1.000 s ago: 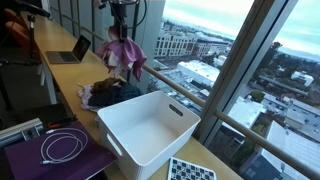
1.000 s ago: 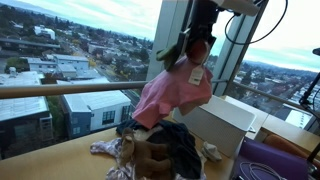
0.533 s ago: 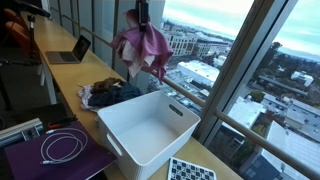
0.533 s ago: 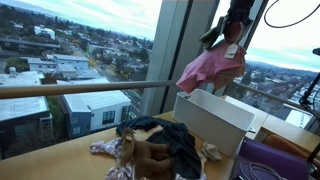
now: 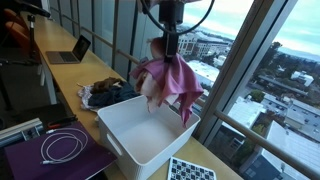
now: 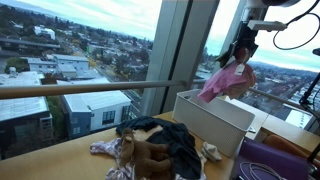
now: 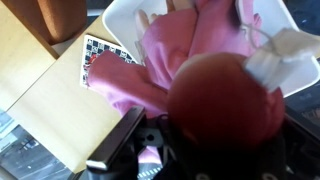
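While one gripper (image 5: 172,56) clamps one pink garment (image 5: 170,86), one white bin (image 5: 122,142) sits below | one clothes pile (image 5: 108,94)

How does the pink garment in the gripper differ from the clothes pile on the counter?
The pink garment hangs from the shut gripper above the white bin; the clothes pile lies on the counter beside that bin. The garment is one pink piece, draped downward; the pile is several crumpled pieces, dark blue, brown and pale. Both are soft clothing.

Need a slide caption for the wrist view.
Gripper holds pink garment above white bin; checkered mat beside it on wooden table.
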Controlling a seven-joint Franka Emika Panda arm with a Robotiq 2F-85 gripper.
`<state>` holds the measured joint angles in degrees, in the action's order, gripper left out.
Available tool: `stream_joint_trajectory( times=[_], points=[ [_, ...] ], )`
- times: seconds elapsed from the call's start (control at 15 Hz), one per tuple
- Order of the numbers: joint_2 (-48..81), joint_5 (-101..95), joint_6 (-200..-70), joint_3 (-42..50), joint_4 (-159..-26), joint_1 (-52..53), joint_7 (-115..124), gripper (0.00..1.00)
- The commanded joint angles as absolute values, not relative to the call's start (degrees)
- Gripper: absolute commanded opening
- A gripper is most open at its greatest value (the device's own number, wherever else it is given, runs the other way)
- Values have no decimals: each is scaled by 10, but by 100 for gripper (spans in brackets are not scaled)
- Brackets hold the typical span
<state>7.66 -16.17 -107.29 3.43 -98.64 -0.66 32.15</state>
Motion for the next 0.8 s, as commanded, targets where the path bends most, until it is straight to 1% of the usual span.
stream_joint_trajectory(
  times=[0.0, 0.07, 0.13, 0.2, 0.27, 0.4, 0.47, 0.67, 0.73],
  points=[
    [106, -152, -1120, 33, -1001, -6, 313, 0],
    [115, -150, -1130, 34, -1006, -5, 312, 0],
    [121, -145, -1138, 36, -1013, -6, 309, 25],
    [124, -142, -1145, 36, -1022, -6, 304, 26],
    [125, -155, -1128, 40, -1012, 0, 318, 8],
    [136, -153, -1138, 41, -1019, 1, 317, 23],
    [138, -153, -1139, 41, -1019, 1, 317, 26],
    [136, -152, -1139, 41, -1019, 1, 316, 26],
    [135, -152, -1139, 41, -1019, 0, 316, 51]
  ],
)
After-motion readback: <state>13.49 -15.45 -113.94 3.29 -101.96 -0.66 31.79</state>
